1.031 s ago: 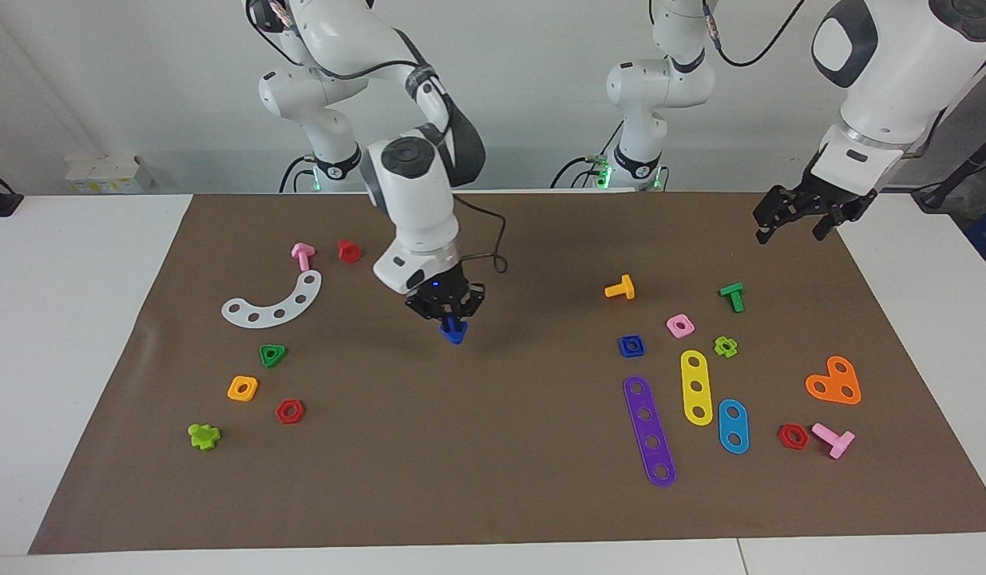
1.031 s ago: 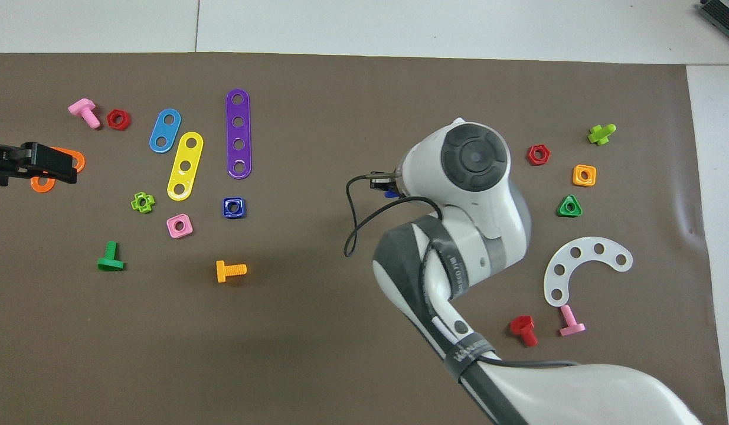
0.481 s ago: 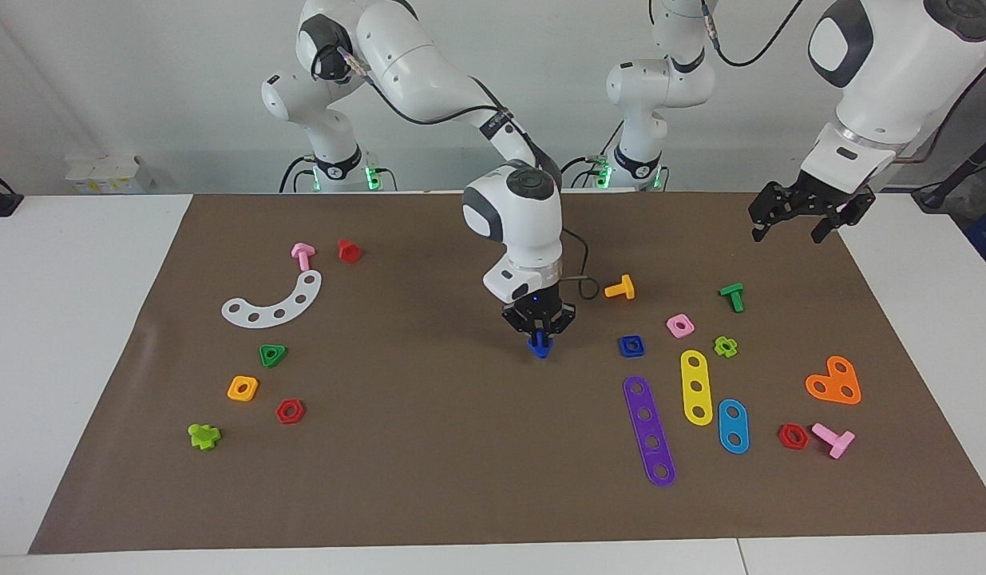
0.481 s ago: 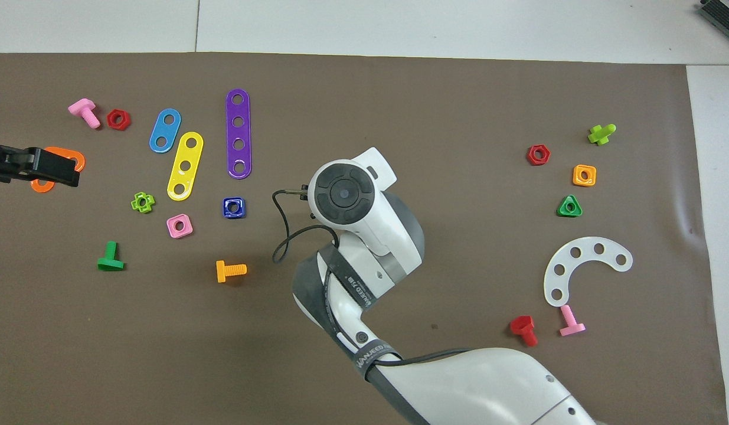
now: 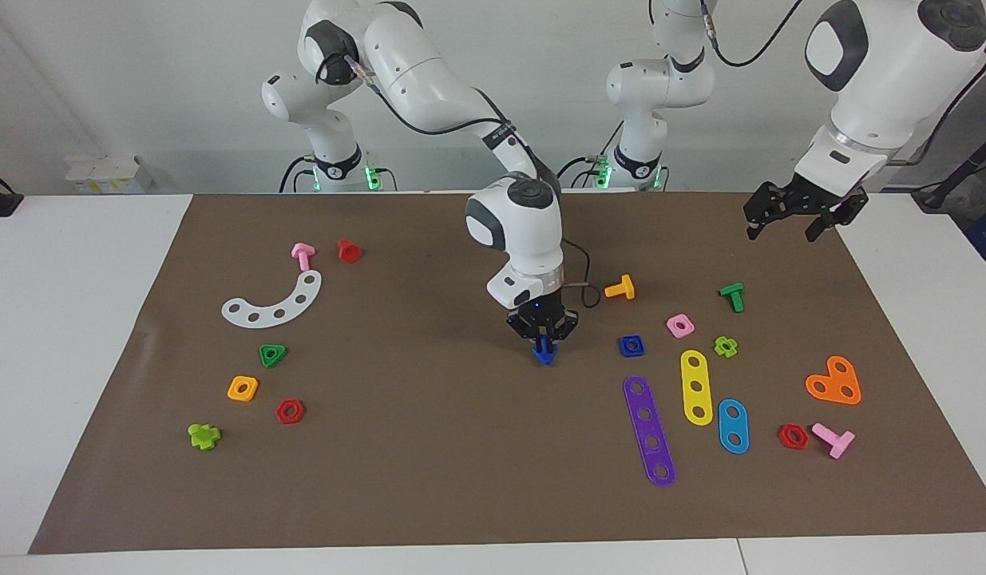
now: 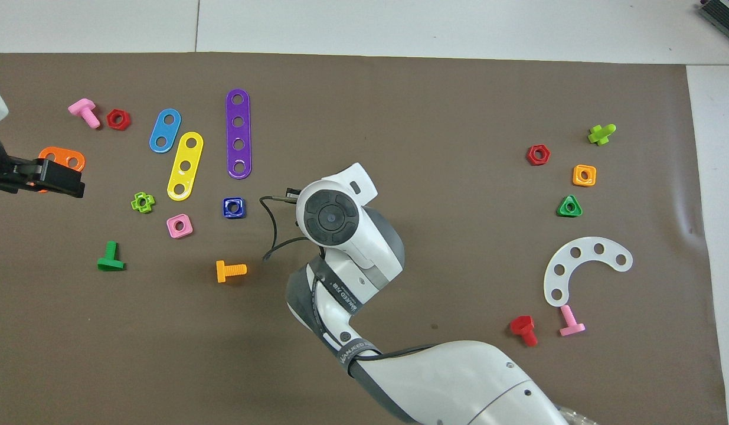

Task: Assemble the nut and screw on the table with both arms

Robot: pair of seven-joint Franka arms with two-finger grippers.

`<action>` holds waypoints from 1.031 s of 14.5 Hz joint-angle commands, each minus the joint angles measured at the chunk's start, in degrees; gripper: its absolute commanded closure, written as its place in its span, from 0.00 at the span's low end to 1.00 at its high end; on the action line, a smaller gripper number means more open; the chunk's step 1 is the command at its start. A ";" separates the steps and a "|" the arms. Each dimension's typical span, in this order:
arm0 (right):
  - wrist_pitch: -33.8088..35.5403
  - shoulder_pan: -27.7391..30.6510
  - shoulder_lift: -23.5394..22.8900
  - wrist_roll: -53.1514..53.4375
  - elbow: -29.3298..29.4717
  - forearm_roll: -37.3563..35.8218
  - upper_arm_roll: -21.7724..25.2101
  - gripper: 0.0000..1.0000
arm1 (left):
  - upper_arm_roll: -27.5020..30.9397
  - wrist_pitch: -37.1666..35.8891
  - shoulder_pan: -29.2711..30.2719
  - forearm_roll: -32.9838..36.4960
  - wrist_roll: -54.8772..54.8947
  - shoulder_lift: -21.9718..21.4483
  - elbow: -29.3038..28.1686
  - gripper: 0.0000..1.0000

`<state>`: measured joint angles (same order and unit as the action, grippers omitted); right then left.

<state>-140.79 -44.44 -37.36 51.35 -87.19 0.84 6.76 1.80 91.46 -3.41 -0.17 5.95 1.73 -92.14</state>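
My right gripper (image 5: 544, 345) is shut on the dark-blue screw (image 5: 545, 354) and holds it head-down, low over the middle of the brown mat (image 5: 429, 463). In the overhead view its own wrist hides both gripper and screw. The dark-blue square nut (image 5: 631, 345) lies flat on the mat beside the screw, toward the left arm's end; it also shows in the overhead view (image 6: 234, 207). My left gripper (image 5: 784, 228) is open and empty, raised over the mat's edge at the left arm's end of the table (image 5: 77, 319).
Around the nut lie an orange bolt (image 5: 620, 288), a pink square nut (image 5: 680, 325), a green bolt (image 5: 732, 296) and purple (image 5: 649, 431), yellow (image 5: 696, 386) and blue (image 5: 733, 426) strips. A white curved strip (image 5: 274, 303) and several small nuts lie toward the right arm's end.
My right gripper has carried the screw across the mat toward the nut and come much lower. My left gripper has drifted slightly toward the mat.
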 commanded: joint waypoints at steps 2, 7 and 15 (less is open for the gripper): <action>-2.47 -0.12 0.44 1.83 -1.23 -0.22 0.09 0.09 | 0.14 4.68 -1.42 -2.12 -4.26 -2.26 -5.94 0.05; -0.11 0.75 3.59 1.57 -0.43 -0.66 1.05 0.00 | 0.14 13.11 -7.40 -2.91 -16.92 5.38 -6.21 0.11; 23.43 17.62 20.90 -18.54 -1.05 -0.05 1.24 0.00 | 0.14 37.11 -11.88 -2.91 -23.26 11.54 -19.47 0.17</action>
<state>-120.79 -29.49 -19.76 37.25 -86.20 0.80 8.98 1.07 125.06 -13.54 -2.16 -15.58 12.68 -109.15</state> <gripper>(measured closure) 0.000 0.154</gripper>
